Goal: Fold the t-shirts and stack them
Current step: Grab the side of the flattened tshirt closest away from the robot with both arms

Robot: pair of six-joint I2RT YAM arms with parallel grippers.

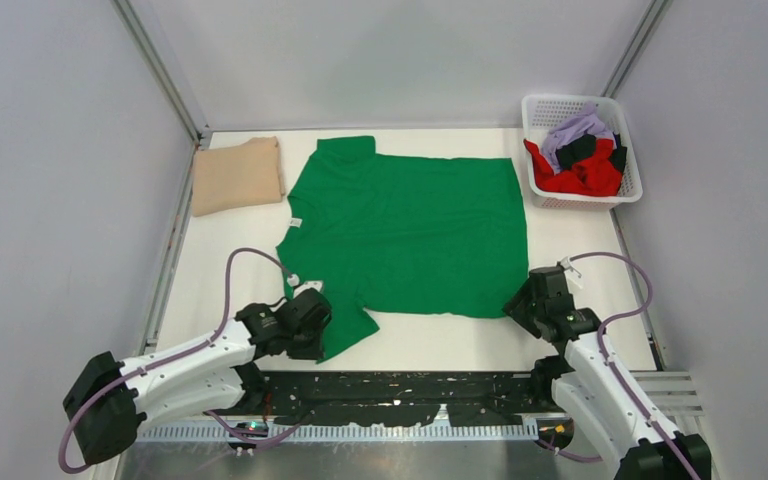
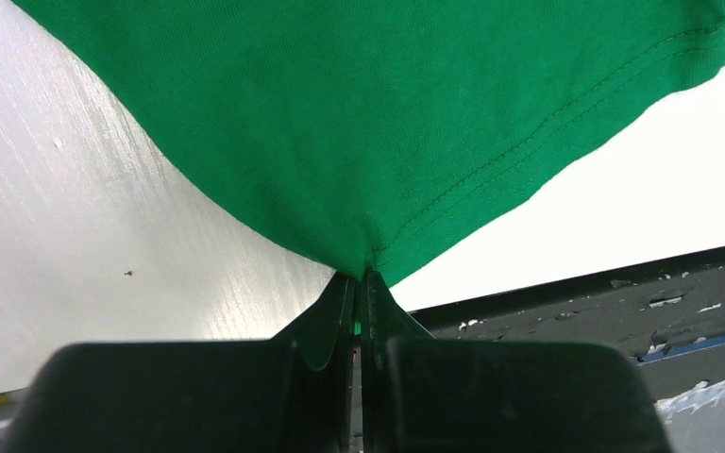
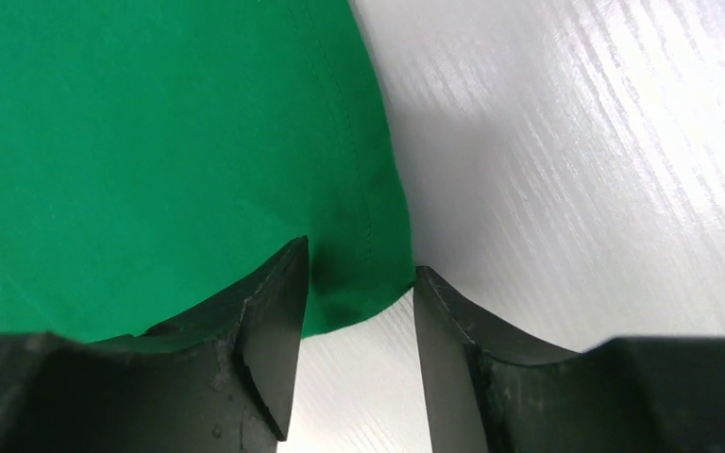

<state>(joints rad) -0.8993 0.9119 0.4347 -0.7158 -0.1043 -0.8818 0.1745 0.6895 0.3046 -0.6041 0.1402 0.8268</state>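
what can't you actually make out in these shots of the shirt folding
- Top view: how many shirts fill the basket; the red shirt and lilac shirt on top hide the rest.
- Top view: print on the neck label, too small.
- Left wrist view: the green t-shirt beyond the bit pinched in the left gripper, cut off by the frame.

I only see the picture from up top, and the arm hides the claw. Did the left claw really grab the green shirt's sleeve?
Observer: Yes. The left wrist view shows the left gripper pinched shut on the green t-shirt, right at the sleeve's stitched hem.
Operator: Is the other claw holding it too?
Observer: Not yet. The right wrist view shows the right gripper with its jaws apart and the shirt's bottom corner lying between them.
Operator: Is the cloth flat on the left?
Observer: No, it gathers to a puckered point where the jaws meet.
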